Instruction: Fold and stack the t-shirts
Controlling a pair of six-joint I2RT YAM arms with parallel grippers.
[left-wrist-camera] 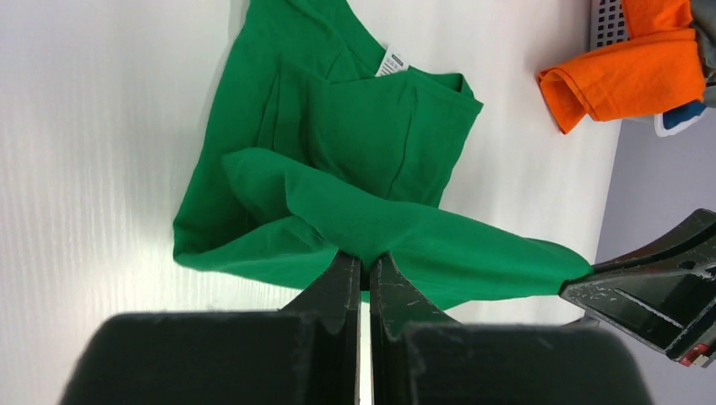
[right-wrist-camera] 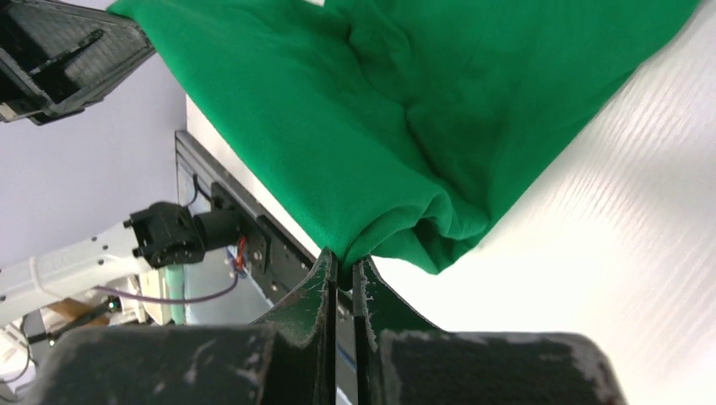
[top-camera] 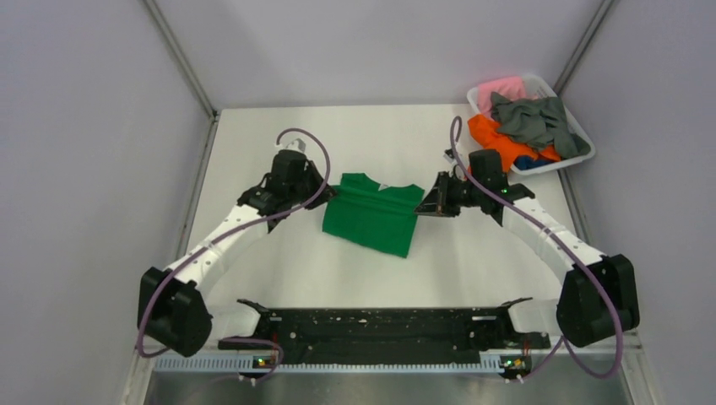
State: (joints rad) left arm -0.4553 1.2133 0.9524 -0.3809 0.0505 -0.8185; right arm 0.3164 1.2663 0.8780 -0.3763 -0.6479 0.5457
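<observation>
Left gripper (left-wrist-camera: 365,260) and right gripper (right-wrist-camera: 344,263) hold a green t-shirt (top-camera: 372,214).
Wrist views show jaws clamped on fabric; only overhead shows the pink t-shirt (top-camera: 501,87).

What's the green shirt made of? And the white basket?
The green t-shirt looks like soft, matte knit cloth, maybe cotton: it wrinkles and droops where it is pinched. The white basket looks like hard, smooth plastic, with a moulded grid of holes in its wall.
</observation>
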